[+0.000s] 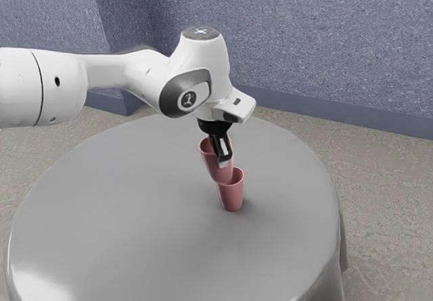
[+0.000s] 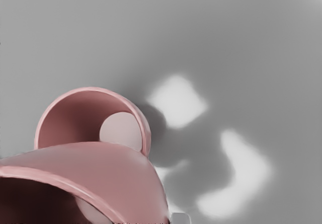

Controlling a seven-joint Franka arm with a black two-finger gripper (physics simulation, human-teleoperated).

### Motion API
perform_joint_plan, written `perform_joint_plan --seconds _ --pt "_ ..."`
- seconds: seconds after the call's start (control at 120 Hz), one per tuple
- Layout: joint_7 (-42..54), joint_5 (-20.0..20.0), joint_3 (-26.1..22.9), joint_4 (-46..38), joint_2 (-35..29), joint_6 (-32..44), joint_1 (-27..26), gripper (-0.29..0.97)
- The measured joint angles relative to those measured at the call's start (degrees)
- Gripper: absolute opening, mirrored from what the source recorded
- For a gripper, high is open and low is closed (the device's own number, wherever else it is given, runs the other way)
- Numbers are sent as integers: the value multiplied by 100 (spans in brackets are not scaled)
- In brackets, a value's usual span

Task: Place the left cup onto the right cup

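Cup (image 1: 206,153) in claw (image 1: 222,157), above other cup (image 1: 232,191)

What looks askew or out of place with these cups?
The held pink cup in the gripper is tilted, its base by the rim of the standing pink cup, not seated squarely inside.

Upper cup (image 1: 206,155) and lower cup (image 1: 232,193) pink, table (image 1: 135,213) grey, wall (image 1: 325,30) speckled blue.
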Motion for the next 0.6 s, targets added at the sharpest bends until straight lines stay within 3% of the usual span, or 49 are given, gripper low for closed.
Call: perform_joint_plan --seconds 0.6 --pt "-179 111 -1 567 535 -34 136 -10"
